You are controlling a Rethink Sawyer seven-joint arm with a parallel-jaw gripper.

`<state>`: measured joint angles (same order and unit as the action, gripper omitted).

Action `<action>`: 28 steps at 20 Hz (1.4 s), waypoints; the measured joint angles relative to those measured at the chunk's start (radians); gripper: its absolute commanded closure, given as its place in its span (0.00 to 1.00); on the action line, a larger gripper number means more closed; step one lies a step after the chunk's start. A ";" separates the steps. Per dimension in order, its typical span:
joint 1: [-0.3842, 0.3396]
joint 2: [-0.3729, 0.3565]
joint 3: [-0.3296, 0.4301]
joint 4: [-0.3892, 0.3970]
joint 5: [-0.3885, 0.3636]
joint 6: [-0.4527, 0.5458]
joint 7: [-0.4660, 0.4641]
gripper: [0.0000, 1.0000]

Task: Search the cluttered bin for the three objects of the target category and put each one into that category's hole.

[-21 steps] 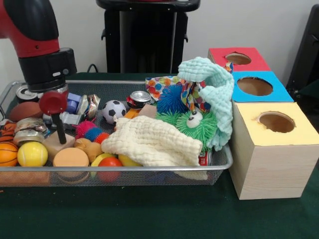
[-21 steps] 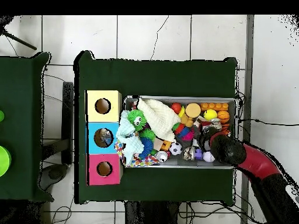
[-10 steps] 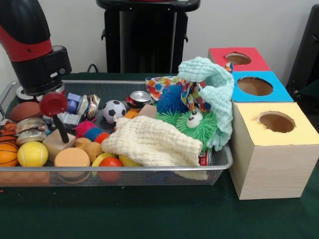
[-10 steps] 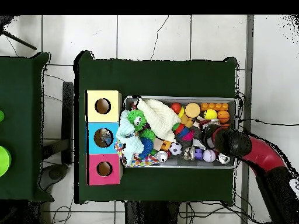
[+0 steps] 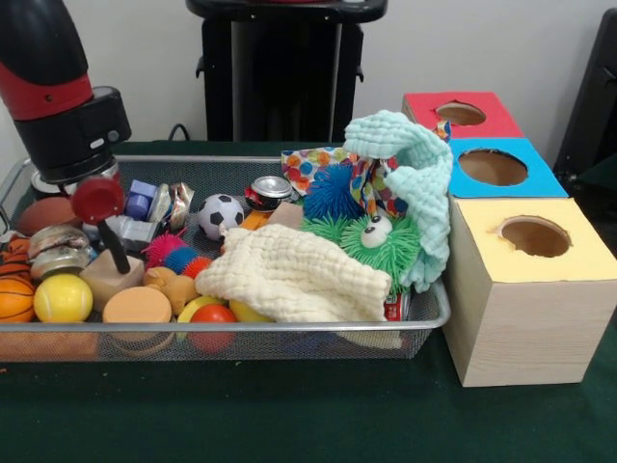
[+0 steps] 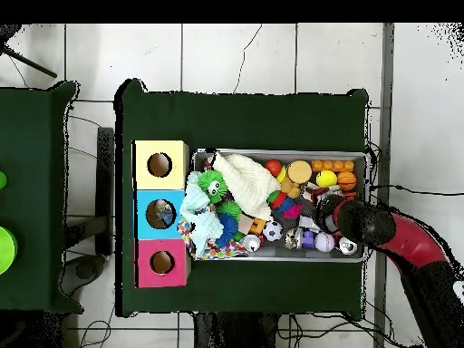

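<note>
Front view, claw shifted slightly left, bin unchanged

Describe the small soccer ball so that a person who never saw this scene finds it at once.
Find the wire bin beside the three coloured boxes. Near the middle of its back part lies the soccer ball, left of a silver-topped can. It alone is white with black patches.

Pale wall, white tiled floor, green-covered table.
</note>
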<state>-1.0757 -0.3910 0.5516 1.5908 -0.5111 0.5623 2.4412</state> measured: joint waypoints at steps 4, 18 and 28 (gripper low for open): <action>-0.022 -0.008 0.005 0.017 -0.001 0.000 0.000 0.00; -0.115 -0.051 0.043 0.018 -0.005 0.160 -0.092 0.00; -0.111 -0.037 0.075 -0.056 -0.005 0.198 -0.190 0.00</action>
<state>-1.1865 -0.4277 0.6264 1.5343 -0.5158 0.7608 2.2509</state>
